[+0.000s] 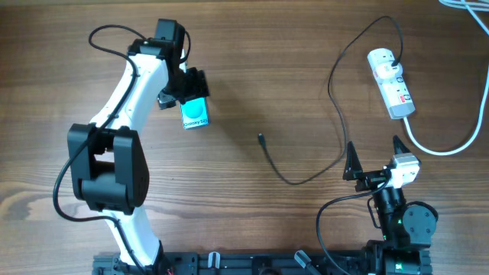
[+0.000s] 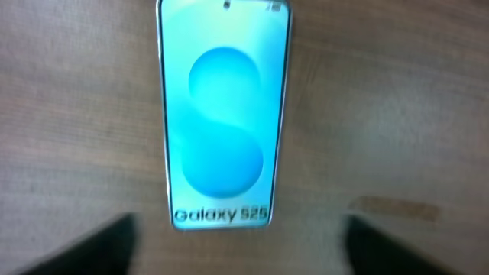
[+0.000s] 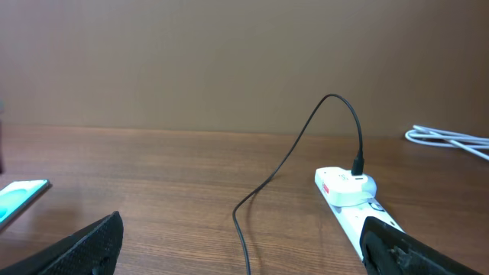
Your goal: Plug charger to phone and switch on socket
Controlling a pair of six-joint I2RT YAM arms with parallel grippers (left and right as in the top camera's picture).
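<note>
Phone (image 2: 221,114) — top edge out of frame

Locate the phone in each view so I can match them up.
Overhead: phone in the upper left of the picture, screen up.
Left wrist: phone fills the top centre.
Right wrist: only a sliver of the phone, at the left edge.
Shared landmark: the charger lies to the right of the phone in both overhead and right wrist. It is not in left wrist.
</note>
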